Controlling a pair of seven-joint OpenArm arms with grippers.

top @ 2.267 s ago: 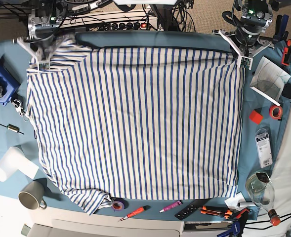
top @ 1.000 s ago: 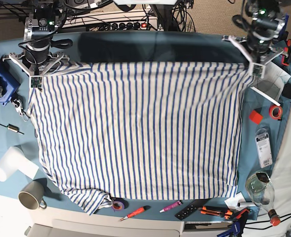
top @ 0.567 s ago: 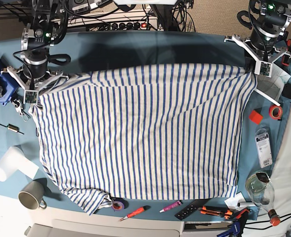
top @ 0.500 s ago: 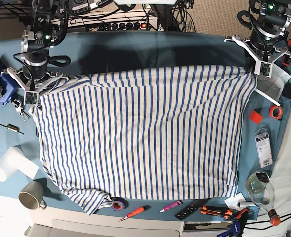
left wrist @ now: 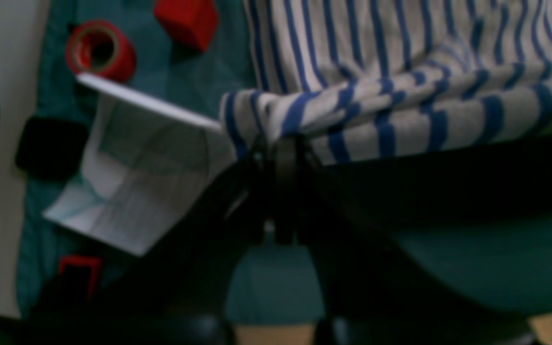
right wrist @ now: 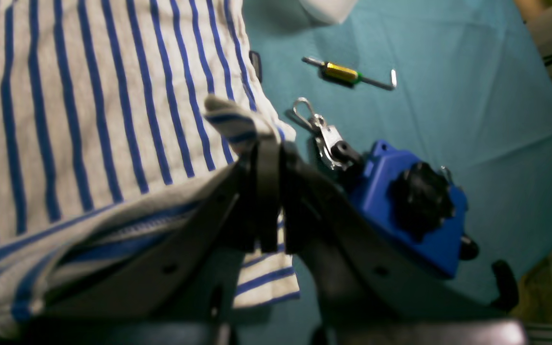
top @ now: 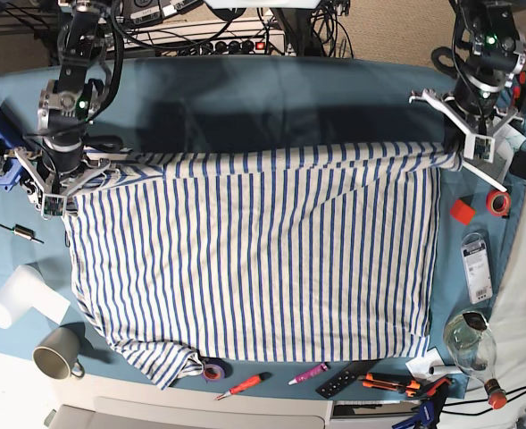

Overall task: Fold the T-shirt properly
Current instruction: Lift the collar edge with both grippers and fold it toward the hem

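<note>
From the left wrist view, the left gripper [left wrist: 283,143] is closed on a bunched corner of the T-shirt [left wrist: 400,57]. Beside the blue block [right wrist: 410,211], the right gripper [right wrist: 264,139] pinches the other corner. Seen from the base, the far edge hangs lifted above the table [top: 271,98]; I judge the first fold begun, the rest is not done.

Table: my teal cloth [top: 271,89] covers it, darkly shadowed along the far side.
Floor: tan carpet [top: 383,27] beyond my far edge.
Behind me: power strip [top: 231,45], tangled black cables [top: 325,27].
Near edge: grey ledge [top: 191,413].
</note>
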